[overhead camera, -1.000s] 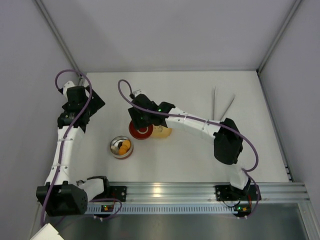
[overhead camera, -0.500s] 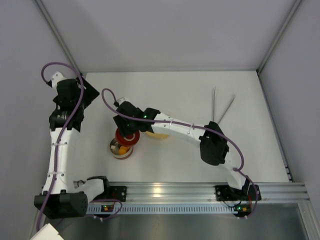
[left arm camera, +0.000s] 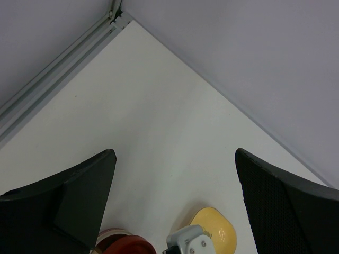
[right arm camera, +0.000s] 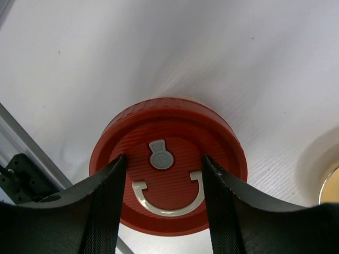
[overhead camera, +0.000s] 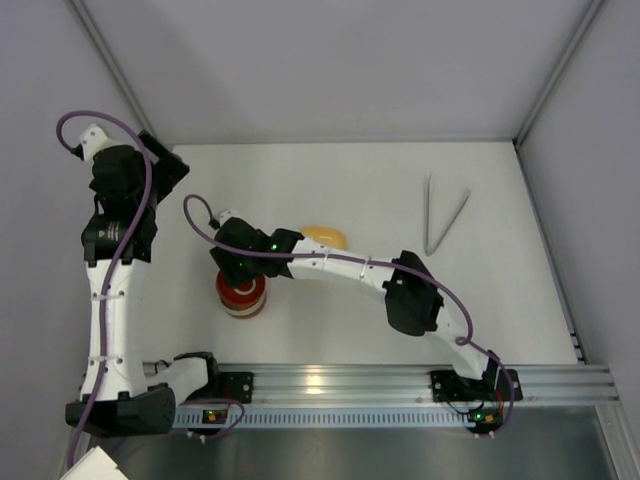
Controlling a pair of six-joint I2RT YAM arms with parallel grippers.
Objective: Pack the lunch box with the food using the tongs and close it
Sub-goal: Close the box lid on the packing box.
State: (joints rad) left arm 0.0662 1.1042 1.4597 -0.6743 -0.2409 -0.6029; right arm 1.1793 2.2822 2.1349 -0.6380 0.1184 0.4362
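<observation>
At the near left of the white surface (overhead camera: 350, 180), the right arm reaches across and holds the red lid (right arm camera: 169, 127) over the lunch box (overhead camera: 243, 310). The right gripper (right arm camera: 164, 159) has its fingers (right arm camera: 106, 211) partly closed on that lid, one on either side of the white half-ring on its top. From above, the lid covers the box's mouth almost squarely. It is not seated yet but hanging just above the rim.

I can see only a little orange food, in the gap between the lid and the box's rim. None lies on the surface, so I judge the rest is inside the box, under the lid. That makes this the closing step, with the packing done.

The next move, as I read it, calls for pressing the lid straight down until it sits flat all round, perhaps with a twist if it locks. Then the fingers must spread and lift off without dragging the lid or tipping the small box.

The left gripper (left arm camera: 175, 159) is up by the far left wall, its fingers spread wide and holding nothing. It is not steadying the box, so the box could slide under a sideways push.

The yellow dish (overhead camera: 325, 237) sits just beside the right forearm and looks bare. The tongs (overhead camera: 440, 215) lie well apart on the far right. Nothing stands between the lid and the box.
</observation>
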